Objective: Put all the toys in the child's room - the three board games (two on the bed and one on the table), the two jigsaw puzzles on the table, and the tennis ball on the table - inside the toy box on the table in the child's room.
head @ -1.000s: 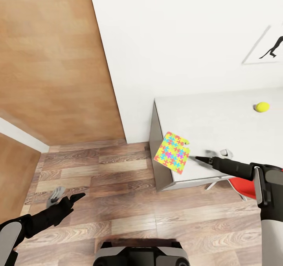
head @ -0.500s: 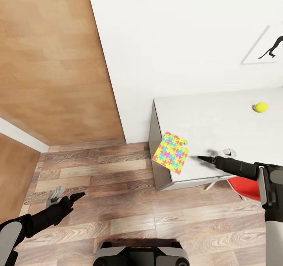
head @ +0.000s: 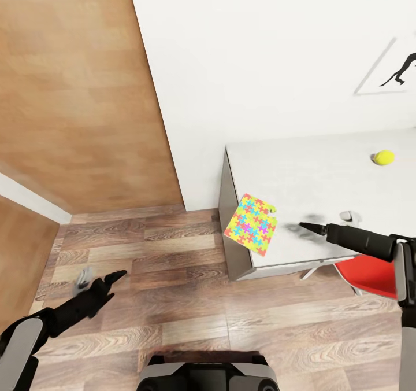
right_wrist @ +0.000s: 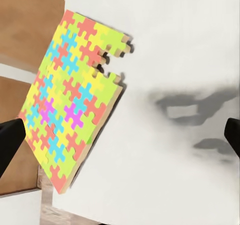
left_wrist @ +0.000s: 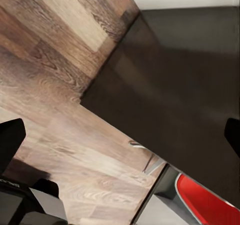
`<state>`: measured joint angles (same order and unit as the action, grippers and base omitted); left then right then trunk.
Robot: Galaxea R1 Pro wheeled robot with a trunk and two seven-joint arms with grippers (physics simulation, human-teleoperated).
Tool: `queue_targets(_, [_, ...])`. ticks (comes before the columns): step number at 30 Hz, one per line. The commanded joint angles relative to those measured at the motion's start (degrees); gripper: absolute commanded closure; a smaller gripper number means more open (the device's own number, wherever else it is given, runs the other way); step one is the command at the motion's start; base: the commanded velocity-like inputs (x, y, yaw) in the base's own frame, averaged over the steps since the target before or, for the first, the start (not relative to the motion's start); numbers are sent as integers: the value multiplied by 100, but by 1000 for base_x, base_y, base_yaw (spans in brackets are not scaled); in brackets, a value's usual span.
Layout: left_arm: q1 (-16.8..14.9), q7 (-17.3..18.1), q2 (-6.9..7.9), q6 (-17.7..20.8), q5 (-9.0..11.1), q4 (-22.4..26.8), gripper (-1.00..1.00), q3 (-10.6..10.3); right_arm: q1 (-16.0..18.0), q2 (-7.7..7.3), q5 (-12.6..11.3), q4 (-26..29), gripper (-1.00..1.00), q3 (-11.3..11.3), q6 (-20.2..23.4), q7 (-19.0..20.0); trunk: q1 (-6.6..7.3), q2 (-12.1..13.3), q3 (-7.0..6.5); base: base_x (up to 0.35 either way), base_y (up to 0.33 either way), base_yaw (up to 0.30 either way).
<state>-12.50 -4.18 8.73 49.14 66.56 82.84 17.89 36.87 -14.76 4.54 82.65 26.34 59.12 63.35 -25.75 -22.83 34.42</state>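
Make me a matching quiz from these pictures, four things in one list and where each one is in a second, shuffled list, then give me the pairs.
Things:
1. jigsaw puzzle
2. tennis ball
3. left gripper
4. right gripper

Places:
A. far back on the table, toward the wall
B. above the wooden floor, away from the table
C. overhanging the table's left corner
D. above the tabletop, right of the puzzle

Pairs: 1-C, 2-A, 3-B, 4-D

The long light-grey-topped table (head: 323,177) is carrying a thin multicoloured jigsaw puzzle sheet (head: 252,224), which is overhanging its front left corner, and a small yellow-green tennis ball (head: 383,157), which is sitting well apart toward the back right.
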Motion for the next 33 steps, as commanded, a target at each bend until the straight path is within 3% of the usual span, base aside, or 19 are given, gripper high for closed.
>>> queue_targets(1, [-33, 111, -23, -105, 37, -133, -100, 5, 4, -1, 49, 79, -100, 17, 34, 53, -3, -9, 7, 0, 0, 0])
queue_targets(5, [-125, 407, -41, -389, -15, -497, -100, -7, 1, -4, 48, 230, -100, 31, 37, 53, -3, -9, 7, 0, 0, 0])
queue_targets(7, [-329, 699, -41, -658, -149, -954, -100, -95, -3, -3, 48, 350, -100, 40, 41, 54, -3, -9, 7, 0, 0, 0])
queue_targets(10, [-466, 857, -41, -778, -263, -1207, -100, -185, -6, -1, 48, 399, -100, 43, 42, 54, -3, -9, 7, 0, 0, 0])
queue_targets(12, [-757, 1219, -46, -990, -560, -1770, -100, -425, -17, 3, 47, 470, -100, 48, 44, 54, -3, -9, 7, 0, 0, 0])
queue_targets(13, [-757, 1219, -46, -990, -560, -1770, -100, -425, -17, 3, 47, 470, -100, 48, 44, 54, -3, -9, 7, 0, 0, 0])
queue_targets(15, [-1027, 1670, -57, -1195, -833, -2418, -100, -638, -27, 8, 47, 515, -100, 51, 45, 54, -3, -9, 7, 0, 0, 0])
queue_targets(16, [-1027, 1670, -57, -1195, -833, -2418, -100, -638, -27, 8, 47, 515, -100, 51, 45, 54, -3, -9, 7, 0, 0, 0])
queue_targets(18, [-1277, 2216, -66, -1369, -1017, -3074, -100, -779, -34, 8, 47, 548, -100, 53, 46, 54, -3, -9, 7, 0, 0, 0])
queue_targets(21, [-1397, 2511, -71, -1438, -1095, -3386, -100, -833, -37, 8, 47, 561, -100, 53, 46, 54, -3, -9, 7, 0, 0, 0])
queue_targets(23, [-1595, 3073, -78, -1544, -1218, -3919, -100, -919, -41, 8, 47, 580, -100, 54, 46, 54, -3, -9, 7, 0, 0, 0])
queue_targets(24, [-1595, 3073, -78, -1544, -1218, -3919, -100, -919, -41, 8, 47, 580, -100, 54, 46, 54, -3, -9, 7, 0, 0, 0])
queue_targets(25, [-1667, 3311, -80, -1584, -1261, -4124, -100, -951, -42, 10, 47, 588, -100, 55, 47, 54, -3, -9, 7, 0, 0, 0])
queue_targets(33, [-1868, 3985, -92, -1690, -1377, -4685, -100, -1038, -50, 15, 47, 618, -100, 53, 47, 54, -3, -9, 7, 0, 0, 0])
